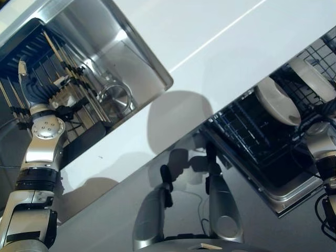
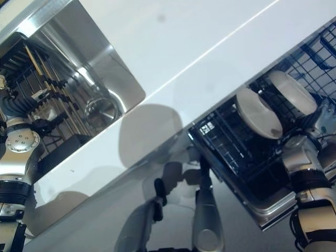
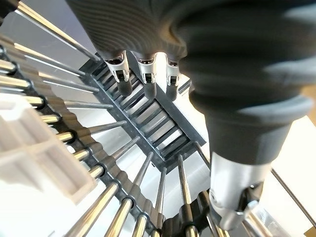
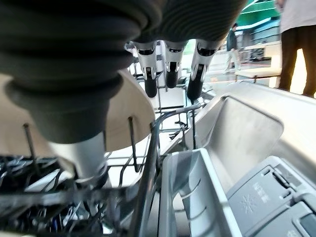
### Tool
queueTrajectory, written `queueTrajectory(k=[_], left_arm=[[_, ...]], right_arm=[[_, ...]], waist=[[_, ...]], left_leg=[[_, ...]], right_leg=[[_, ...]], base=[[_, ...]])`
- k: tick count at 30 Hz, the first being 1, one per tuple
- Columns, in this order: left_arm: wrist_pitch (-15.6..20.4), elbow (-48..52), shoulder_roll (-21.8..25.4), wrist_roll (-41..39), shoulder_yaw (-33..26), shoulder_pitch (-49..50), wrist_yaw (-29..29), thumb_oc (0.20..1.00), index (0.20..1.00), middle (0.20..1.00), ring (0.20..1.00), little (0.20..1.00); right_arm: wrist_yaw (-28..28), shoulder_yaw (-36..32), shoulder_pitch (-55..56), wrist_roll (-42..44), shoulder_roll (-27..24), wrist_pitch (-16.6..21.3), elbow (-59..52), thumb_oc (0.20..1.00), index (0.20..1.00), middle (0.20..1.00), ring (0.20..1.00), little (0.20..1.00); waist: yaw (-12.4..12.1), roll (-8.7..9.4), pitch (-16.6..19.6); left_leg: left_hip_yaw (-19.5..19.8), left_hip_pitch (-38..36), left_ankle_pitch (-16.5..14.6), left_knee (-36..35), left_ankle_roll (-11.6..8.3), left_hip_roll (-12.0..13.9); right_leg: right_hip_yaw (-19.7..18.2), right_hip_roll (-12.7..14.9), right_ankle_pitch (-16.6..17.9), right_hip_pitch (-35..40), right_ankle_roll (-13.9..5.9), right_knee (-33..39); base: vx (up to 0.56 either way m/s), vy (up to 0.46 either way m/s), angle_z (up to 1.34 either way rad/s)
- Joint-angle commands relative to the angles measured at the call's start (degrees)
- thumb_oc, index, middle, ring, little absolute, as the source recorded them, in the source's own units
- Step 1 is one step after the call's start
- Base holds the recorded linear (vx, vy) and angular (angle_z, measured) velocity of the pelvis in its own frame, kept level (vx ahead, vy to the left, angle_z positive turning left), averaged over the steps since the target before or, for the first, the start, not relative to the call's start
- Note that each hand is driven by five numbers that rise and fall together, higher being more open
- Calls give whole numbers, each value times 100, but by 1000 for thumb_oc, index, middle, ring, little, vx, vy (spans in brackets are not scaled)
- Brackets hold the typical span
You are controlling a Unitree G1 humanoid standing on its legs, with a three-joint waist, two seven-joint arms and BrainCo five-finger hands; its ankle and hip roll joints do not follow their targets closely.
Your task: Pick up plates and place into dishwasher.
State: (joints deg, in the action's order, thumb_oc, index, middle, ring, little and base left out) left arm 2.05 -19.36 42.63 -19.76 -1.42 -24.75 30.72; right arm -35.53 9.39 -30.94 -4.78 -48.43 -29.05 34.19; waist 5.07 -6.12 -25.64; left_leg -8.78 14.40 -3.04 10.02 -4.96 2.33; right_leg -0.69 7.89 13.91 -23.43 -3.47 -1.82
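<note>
Nearest the robot, at 3 o'clock in the eye views, the right hand (image 4: 170, 69) reaches into the dishwasher rack (image 1: 247, 136). Its fingers are straight and hold nothing, and its thumb sits just beside the front plate (image 1: 275, 102). I cannot tell whether they touch. That plate stands on edge between the wire tines, which keep it upright. A second plate (image 1: 315, 79) stands the same way just behind it, toward 2 o'clock. The hand looks to be at the letting-go end of a placement.

There is little room here. Rack wires cross just below the fingertips, and the dishwasher door (image 4: 247, 133) with its moulded tub lies close on the other side. The safest way out is probably straight back along the arm, since a sideways sweep could tip the plate.

At 9 o'clock the left hand (image 3: 147, 74) hovers over the drying rack (image 1: 63, 79) set in the sink (image 1: 121, 47). Its fingers are straight and hold nothing. The chrome tines fan out close beneath it, and a white tray (image 3: 39, 153) lies nearby. I see no plate under this hand.

Farther off, the white desk (image 1: 220, 47) runs from 7 to 1 o'clock between the sink and the dishwasher. A person (image 4: 296, 44) stands well beyond.
</note>
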Motion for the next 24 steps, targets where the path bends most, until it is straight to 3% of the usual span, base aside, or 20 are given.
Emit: queueTrajectory(k=[1,10,24], left_arm=[[395,233,-473,28,193,465,-9,1000,1000,1000,1000,1000],[398,139,-549,132,75,830,-180,1000,1000,1000,1000,1000],[384,96,-818,436,-127,1544,-524,1000,1000,1000,1000,1000]], right_arm=[[-142,-44,201,222,299,174,-209,1000,1000,1000,1000,1000],[-287,-472,979,319,571,328,-429,1000,1000,1000,1000,1000],[-532,-1207,2109,379,928,779,-1018,1000,1000,1000,1000,1000]], waist=[[-24,79,-345],[-46,334,107],[-103,534,828]], left_leg=[[-78,358,39,116,501,-358],[-115,-142,-99,1,546,-321],[-153,-999,-254,-352,619,-336]], right_leg=[[208,-500,-1290,135,153,-776],[175,-536,-1269,695,96,-529],[152,-545,-1251,1630,-18,-75]], base=[[42,-7,1],[48,-5,0],[73,0,-1]])
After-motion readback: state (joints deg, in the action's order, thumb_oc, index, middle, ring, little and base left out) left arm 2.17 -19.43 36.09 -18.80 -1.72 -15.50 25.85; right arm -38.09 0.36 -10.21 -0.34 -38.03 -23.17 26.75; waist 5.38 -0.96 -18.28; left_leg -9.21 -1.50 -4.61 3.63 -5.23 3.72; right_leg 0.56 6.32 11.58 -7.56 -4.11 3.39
